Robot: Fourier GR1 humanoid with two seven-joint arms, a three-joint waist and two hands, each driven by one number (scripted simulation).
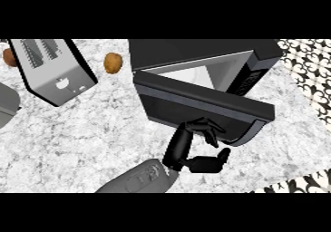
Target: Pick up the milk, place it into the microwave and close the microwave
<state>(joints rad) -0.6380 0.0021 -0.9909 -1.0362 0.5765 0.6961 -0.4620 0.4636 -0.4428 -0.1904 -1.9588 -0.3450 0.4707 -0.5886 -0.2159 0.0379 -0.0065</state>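
Observation:
The black microwave [261, 52] stands at the back right of the counter. Its door [194, 102] is swung partway across the opening, and a strip of the pale inside [194, 72] still shows behind it. No milk shows anywhere; the door hides most of the inside. My left hand [194, 156] is just in front of the door's outer face. Its fingers [206, 129] are curled and touch the door's lower part, and the thumb points right. They hold nothing. The right hand does not show.
A silver toaster [51, 68] lies at the back left. Beside it is a brown potato [113, 62], and another brown one [8, 57] sits at the left edge. A grey object [3, 105] is cut off at the left. The counter's edge [298, 181] runs along the right.

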